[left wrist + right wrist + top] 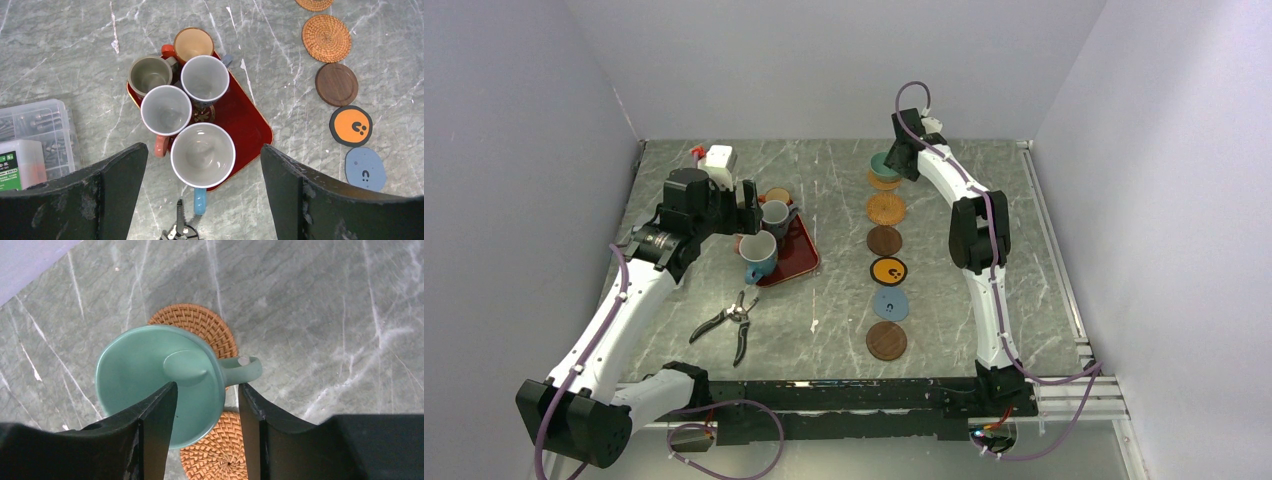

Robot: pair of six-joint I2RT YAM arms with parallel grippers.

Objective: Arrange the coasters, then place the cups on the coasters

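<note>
Six coasters lie in a column down the table: woven orange (885, 209), dark brown (884, 240), black with orange face (888, 270), blue (890, 305), dark brown (886, 340), and a far woven one (200, 322) under the teal cup (160, 375). My right gripper (207, 386) is open astride that cup's rim, one finger inside, the other clear outside. Five cups stand on the red tray (240, 117): orange-brown (193, 44), olive (150, 74), grey-white (205, 80), pink-handled white (165, 111), blue with white inside (202, 155). My left gripper (203, 150) hangs wide open above them, holding nothing.
Pliers (729, 322) lie on the table in front of the tray. A clear plastic box of small parts (30, 135) sits left of the tray. Grey walls close in the table on three sides, and a metal rail (1054, 250) runs along the right edge.
</note>
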